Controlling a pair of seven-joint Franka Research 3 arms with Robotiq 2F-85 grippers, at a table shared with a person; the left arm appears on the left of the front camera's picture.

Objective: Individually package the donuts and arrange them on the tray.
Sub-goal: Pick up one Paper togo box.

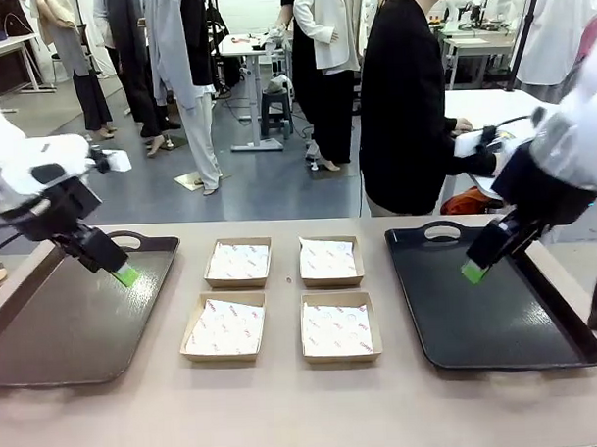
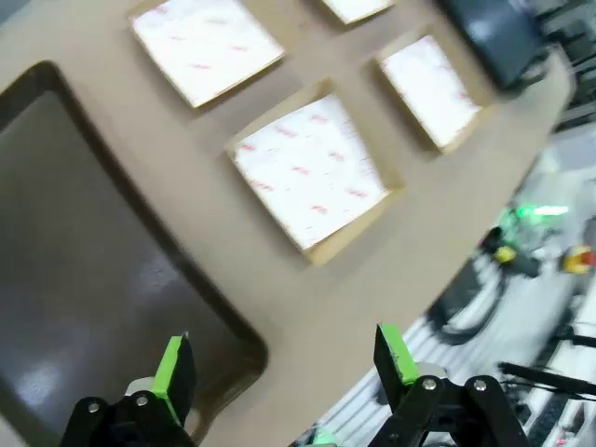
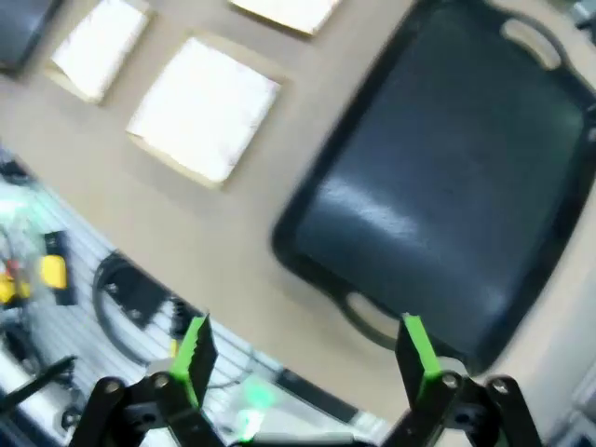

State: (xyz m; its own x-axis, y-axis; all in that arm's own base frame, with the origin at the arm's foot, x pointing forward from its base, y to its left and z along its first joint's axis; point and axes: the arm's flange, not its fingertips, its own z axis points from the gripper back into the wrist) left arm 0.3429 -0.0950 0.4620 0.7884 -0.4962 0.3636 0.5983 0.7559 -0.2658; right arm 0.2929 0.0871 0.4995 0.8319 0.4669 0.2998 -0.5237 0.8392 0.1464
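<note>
The donuts are out of view. Four shallow cardboard boxes lined with printed white paper sit in a square at the table's middle, among them the far left box (image 1: 238, 262) and the near right box (image 1: 339, 328). A dark brown tray (image 1: 47, 330) lies at the left and a black tray (image 1: 478, 315) at the right, both bare. My left gripper (image 1: 124, 276) (image 2: 284, 358) hovers open over the left tray's far part. Above the black tray (image 3: 447, 186), my right gripper (image 1: 474, 271) (image 3: 307, 349) is open too, with nothing between its fingers.
A person in black (image 1: 407, 102) stands at the table's far side, turned towards another table at the right. In the left wrist view a lined box (image 2: 312, 172) lies just beyond the tray's corner (image 2: 223, 326). The right wrist view is blurred.
</note>
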